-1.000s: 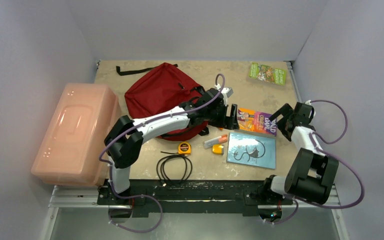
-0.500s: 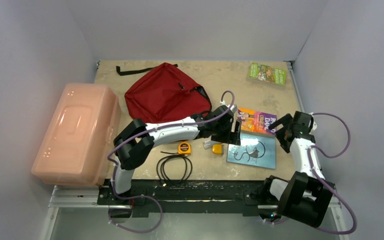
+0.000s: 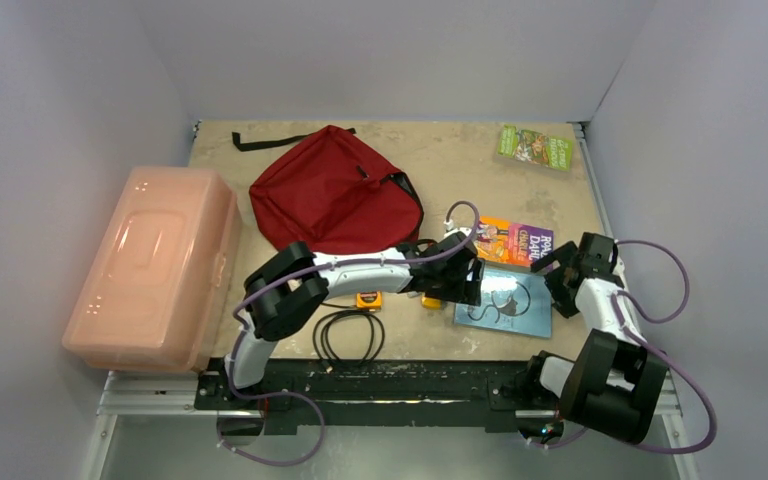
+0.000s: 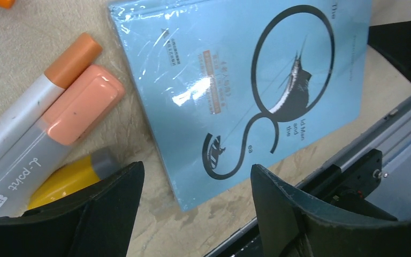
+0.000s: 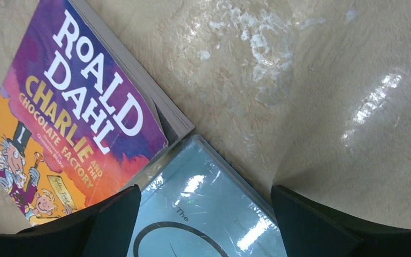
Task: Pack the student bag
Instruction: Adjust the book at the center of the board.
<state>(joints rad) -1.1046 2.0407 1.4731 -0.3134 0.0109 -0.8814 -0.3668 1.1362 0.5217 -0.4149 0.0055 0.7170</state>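
Note:
The dark red student bag [image 3: 335, 195] lies at the back middle of the table. A light blue book [image 3: 505, 302] lies at the front right; it also shows in the left wrist view [image 4: 235, 91] and the right wrist view [image 5: 208, 214]. My left gripper [image 3: 463, 283] [image 4: 195, 184] is open and low over the book's near left corner, one finger on each side of it. My right gripper [image 3: 558, 270] [image 5: 203, 209] is open over the book's far right corner. A Roald Dahl book [image 3: 515, 243] [image 5: 69, 123] lies just behind the blue book.
Two markers [image 4: 48, 128] and a yellow object [image 4: 69, 179] lie left of the blue book. A tape measure [image 3: 367, 298] and a black cable coil [image 3: 348, 336] sit in front. A pale pink plastic box [image 3: 155, 265] stands at the left. A green book [image 3: 534, 147] lies at the back right.
My left gripper moved from beside the bag forward and down to the blue book's left corner. My right gripper moved nearer and lower to the book's far right corner.

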